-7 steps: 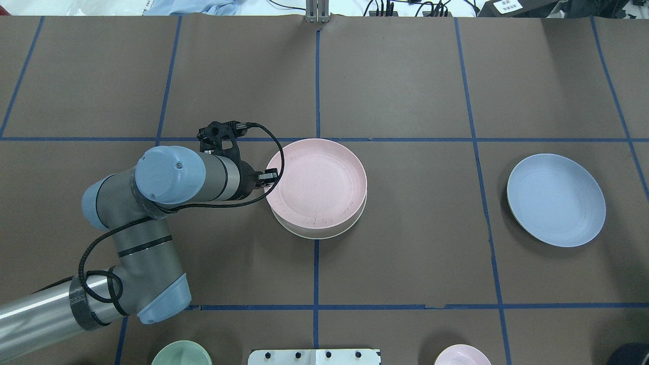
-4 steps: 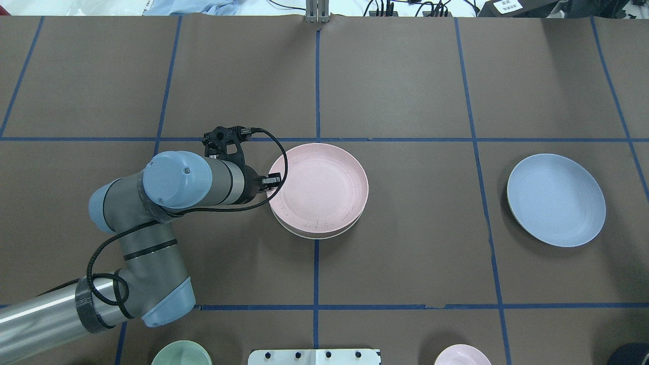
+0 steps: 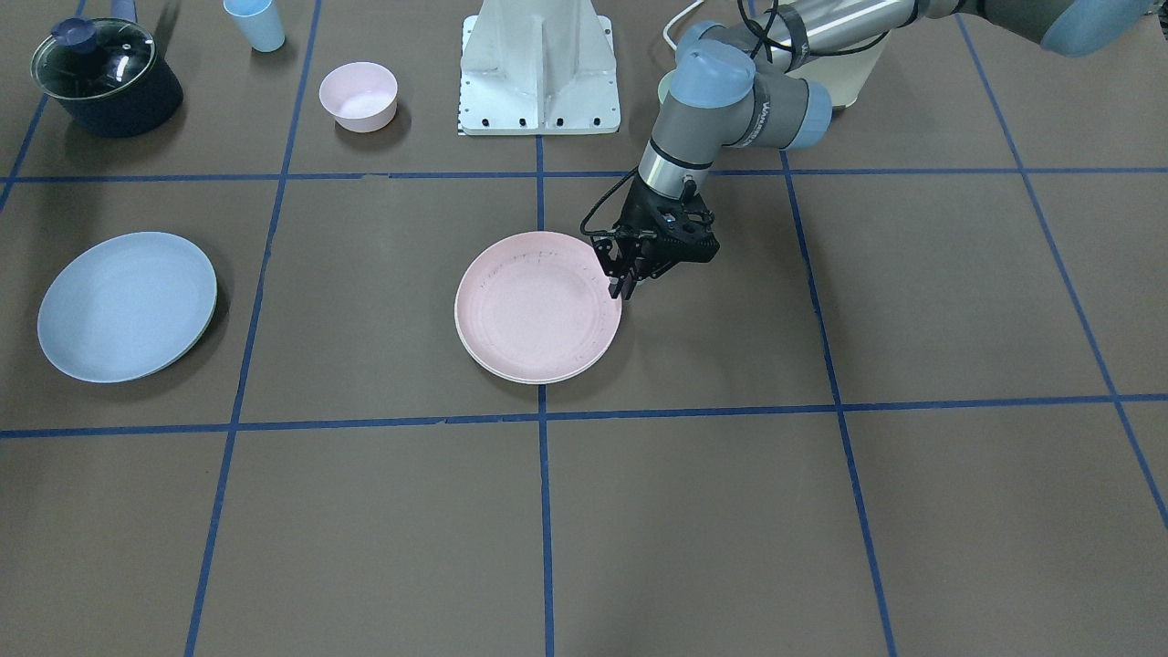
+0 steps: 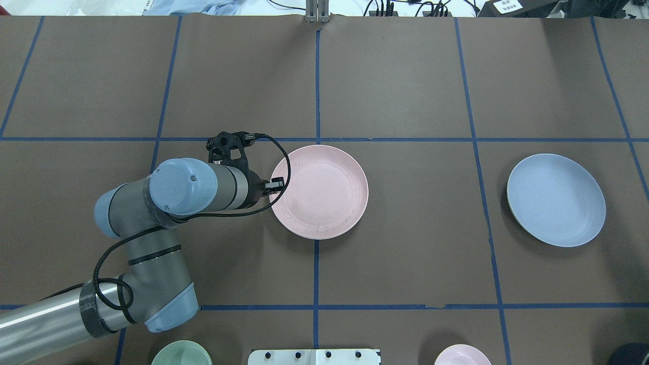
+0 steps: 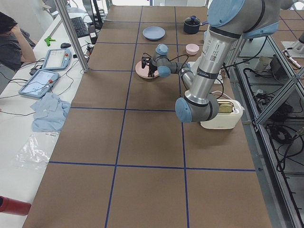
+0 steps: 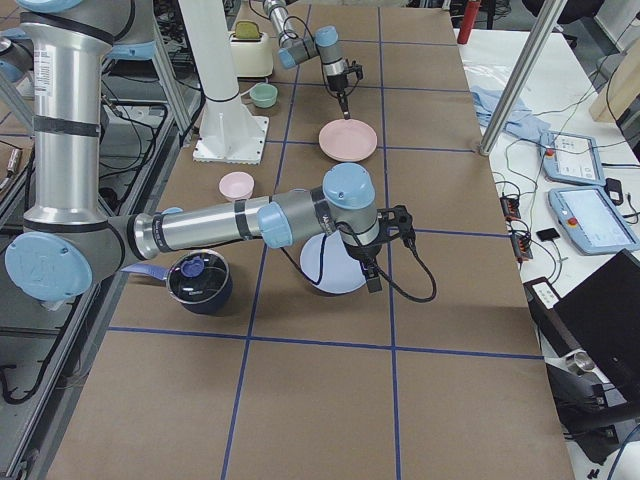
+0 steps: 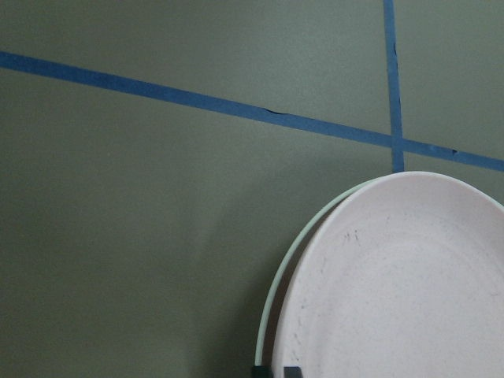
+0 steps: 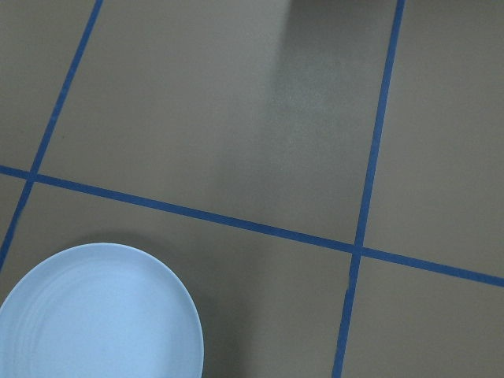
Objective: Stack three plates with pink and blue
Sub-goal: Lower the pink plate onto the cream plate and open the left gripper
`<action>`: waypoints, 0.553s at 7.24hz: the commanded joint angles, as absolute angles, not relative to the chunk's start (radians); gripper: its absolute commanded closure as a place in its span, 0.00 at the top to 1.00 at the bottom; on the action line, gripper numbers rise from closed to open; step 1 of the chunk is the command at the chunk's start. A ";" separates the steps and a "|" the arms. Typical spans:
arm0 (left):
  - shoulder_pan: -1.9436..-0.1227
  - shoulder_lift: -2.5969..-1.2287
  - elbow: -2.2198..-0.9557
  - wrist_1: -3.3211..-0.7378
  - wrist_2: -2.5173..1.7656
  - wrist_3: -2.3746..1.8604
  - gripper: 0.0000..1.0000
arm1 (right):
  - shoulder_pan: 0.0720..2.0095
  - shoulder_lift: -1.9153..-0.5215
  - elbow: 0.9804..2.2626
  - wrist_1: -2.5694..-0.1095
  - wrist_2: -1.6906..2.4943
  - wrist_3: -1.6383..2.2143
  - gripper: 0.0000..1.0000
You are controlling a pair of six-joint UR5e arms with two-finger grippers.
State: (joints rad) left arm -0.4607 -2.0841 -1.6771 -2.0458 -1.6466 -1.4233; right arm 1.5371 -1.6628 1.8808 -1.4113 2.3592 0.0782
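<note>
Pink plate [image 4: 319,191] lies on the cream plate [image 7: 272,293] at mid-tabletop [image 4: 405,253]. It is nearly centred, and only a thin cream crescent shows past its edge.

Left tool [image 3: 625,285] is at the pink plate's rim on the robot's left side, fingers close together, seemingly pinching that rim.

Blue plate [image 4: 556,200] lies alone, well apart toward the robot's right. Right tool [image 6: 372,280] hangs to the right of it. We cannot tell whether it is spread or pressed together.

Our reading: pink is set on cream, release not yet made. To do it well, we would spread the fingers fully, then rise straight up. That way the rim is not dragged sideways and the pair sits nested for the blue plate.
</note>
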 commanded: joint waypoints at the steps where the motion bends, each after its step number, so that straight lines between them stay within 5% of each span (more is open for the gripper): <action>1: -0.460 -2.086 -1.693 -2.045 -1.650 -1.411 0.99 | 1.537 -1.663 1.879 -1.411 2.359 0.080 1.00; 4: -0.576 -2.037 -1.912 -1.831 -1.787 -1.141 1.00 | 1.502 -1.698 1.885 -1.323 2.378 0.234 1.00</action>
